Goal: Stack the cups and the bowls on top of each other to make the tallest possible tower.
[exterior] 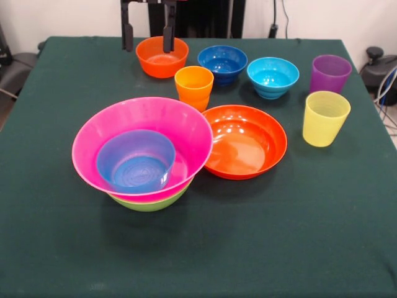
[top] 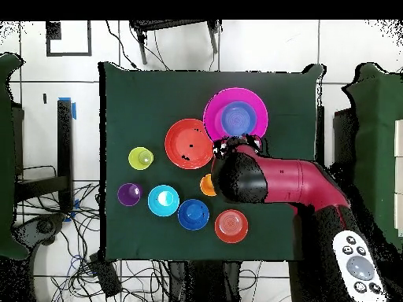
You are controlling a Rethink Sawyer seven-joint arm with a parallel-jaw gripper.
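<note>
Green cloth covers the counter (exterior: 56,248), and we see the tower (exterior: 146,155) sitting near its middle: a lime green bowl (exterior: 149,202) under the big pink bowl (exterior: 186,124), with a small blue bowl (exterior: 136,160) nested inside. So we judge the build barely begun. High over the table the tool (exterior: 147,34) hangs with its two fingers spread and nothing between them, close to the pink bowl's edge. The small orange bowl looks like the next pick, to our eye. Beside the tower lies the shallow orange bowl (exterior: 245,141), touching the pink rim. The orange cup (exterior: 193,87) stands off to the side of the tool and the tower. Dark blue bowl (exterior: 222,63), cyan bowl (exterior: 273,77), purple cup (exterior: 330,73) and yellow cup (exterior: 325,118) wait well apart.
</note>
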